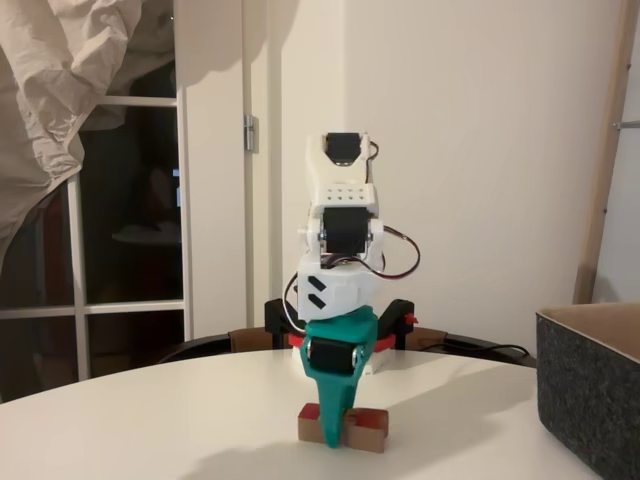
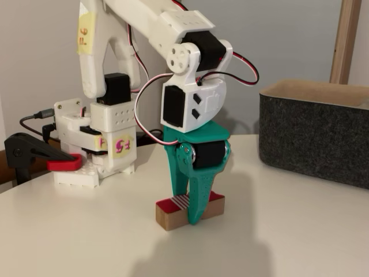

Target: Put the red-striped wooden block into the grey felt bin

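While my gripper (image 2: pixel 193 214) straddled the red-striped wooden block (image 2: pixel 188 209), its fingers closed on the notched middle. The block lay on the table (image 2: pixel 300 231). The grey felt bin (image 2: pixel 314 135) stood well apart.

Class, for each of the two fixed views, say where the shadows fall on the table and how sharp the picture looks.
In a fixed view, a soft shadow spreads toward the camera below the red-striped wooden block; the picture is dim and slightly soft. In another fixed view, the arm's broad shadow falls in front of the hand, and the grey felt bin looks sharp.

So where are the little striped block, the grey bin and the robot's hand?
red-striped wooden block (image 2: pixel 171 202): a fixed view, its striped end.
grey felt bin (image 2: pixel 311 133): same view, front wall.
hand (image 2: pixel 190 216): same view, between the green fingertips.
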### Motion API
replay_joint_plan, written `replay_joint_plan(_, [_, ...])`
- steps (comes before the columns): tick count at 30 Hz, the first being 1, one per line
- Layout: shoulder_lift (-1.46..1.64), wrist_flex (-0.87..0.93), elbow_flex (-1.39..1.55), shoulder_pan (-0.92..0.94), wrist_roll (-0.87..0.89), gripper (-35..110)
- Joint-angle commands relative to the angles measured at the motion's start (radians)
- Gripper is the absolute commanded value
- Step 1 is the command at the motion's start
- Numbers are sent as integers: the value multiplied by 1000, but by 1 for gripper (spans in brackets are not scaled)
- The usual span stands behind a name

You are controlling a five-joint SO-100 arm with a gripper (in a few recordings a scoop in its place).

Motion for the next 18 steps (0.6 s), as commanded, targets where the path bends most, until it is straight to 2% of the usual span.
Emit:
replay_joint_plan(1, [57, -14, 3, 41, 32, 2])
replay_joint_plan(18, [314, -46, -3, 167, 179, 3])
